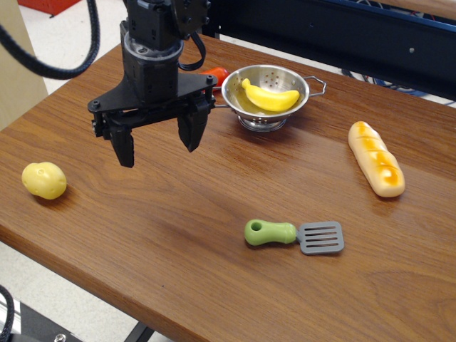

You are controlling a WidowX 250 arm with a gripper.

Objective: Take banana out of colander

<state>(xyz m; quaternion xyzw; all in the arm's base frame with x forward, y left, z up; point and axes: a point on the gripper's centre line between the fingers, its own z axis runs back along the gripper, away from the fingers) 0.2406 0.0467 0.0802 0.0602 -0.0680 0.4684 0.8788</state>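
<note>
Yellow and smoothly curved, the plastic toy banana [271, 97] lies inside the shiny perforated steel colander [265, 89], which stands on the brown wood-grain table [178, 242] at about one o'clock from the table's middle. At ten o'clock from the middle, the black robot gripper [157, 139] hangs above the wood just beside the colander, its jaws spread wide with nothing between them. A round lumpy yellow potato [44, 180] sits at nine o'clock, a tan bread loaf [375, 159] at three o'clock, and a green-handled grey spatula [294, 236] at five o'clock.
</note>
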